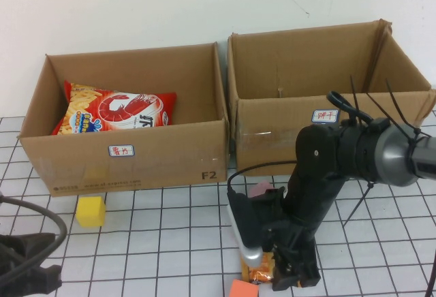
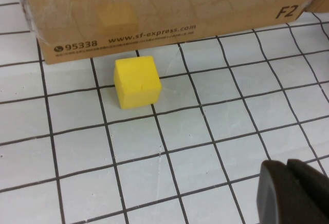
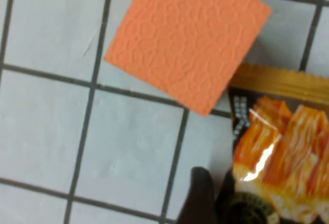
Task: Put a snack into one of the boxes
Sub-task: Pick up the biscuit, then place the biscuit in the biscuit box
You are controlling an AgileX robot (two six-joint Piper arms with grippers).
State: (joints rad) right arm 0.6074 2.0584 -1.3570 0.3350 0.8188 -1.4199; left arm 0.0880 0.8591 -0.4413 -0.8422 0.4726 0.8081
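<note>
Gridded table [image 1: 170,242]; claws [image 1: 289,276] low, perhaps parked [image 1: 27,276].

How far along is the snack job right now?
Done: a red shrimp-chip bag lies in the left cardboard box. In hand: the right tool is down at the small orange snack packet beside the orange foam block; grip unclear. Left: lifting and boxing it. The left tool sits parked near the yellow cube.
</note>
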